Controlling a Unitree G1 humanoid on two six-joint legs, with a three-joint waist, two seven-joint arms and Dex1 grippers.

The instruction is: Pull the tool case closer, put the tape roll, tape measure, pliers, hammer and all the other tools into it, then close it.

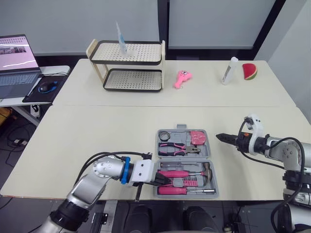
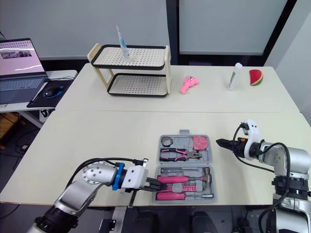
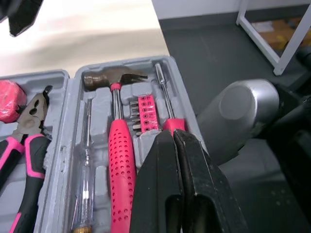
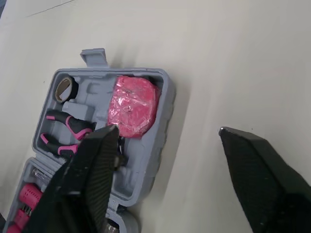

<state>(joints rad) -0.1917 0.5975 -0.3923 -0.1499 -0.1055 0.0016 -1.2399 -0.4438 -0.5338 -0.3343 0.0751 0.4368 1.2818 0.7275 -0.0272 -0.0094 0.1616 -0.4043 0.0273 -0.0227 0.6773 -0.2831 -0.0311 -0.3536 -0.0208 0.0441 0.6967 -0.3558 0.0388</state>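
Here, dimpled pink hammer, moulded case

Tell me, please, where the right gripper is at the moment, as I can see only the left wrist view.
Observer: The right gripper hovers open beside the right side of the case, level with the tape measure.
Operator: Is the tape roll packed?
Observer: Yes, the tape roll sits in the far left corner of the case.
Operator: What lies on the far table?
Observer: The far table holds a rack, a pink toy, a white tube and a watermelon slice.
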